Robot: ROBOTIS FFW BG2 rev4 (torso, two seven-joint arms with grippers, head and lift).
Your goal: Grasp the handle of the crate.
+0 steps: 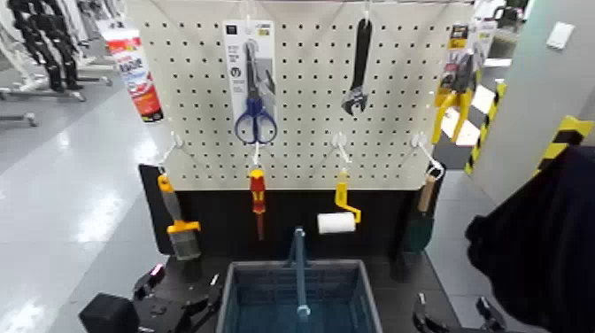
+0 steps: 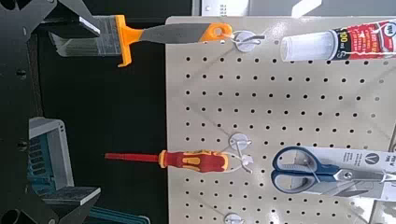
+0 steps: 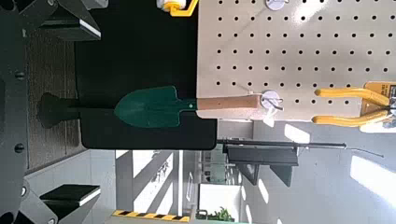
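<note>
The handle, a thin teal-blue plastic bar (image 1: 300, 270), stands up over the rectangular blue-grey plastic crate with slotted sides (image 1: 235, 292), arching across its width at the bottom centre of the head view. The left gripper (image 1: 184, 285) is beside the crate on its left, its jaws wide apart and empty. The right gripper (image 1: 453, 312) is at the crate's right, apart from it, jaws also open with nothing between them. Neither touches the handle. Behind, a beige perforated board (image 1: 305, 89) carries hanging tools.
</note>
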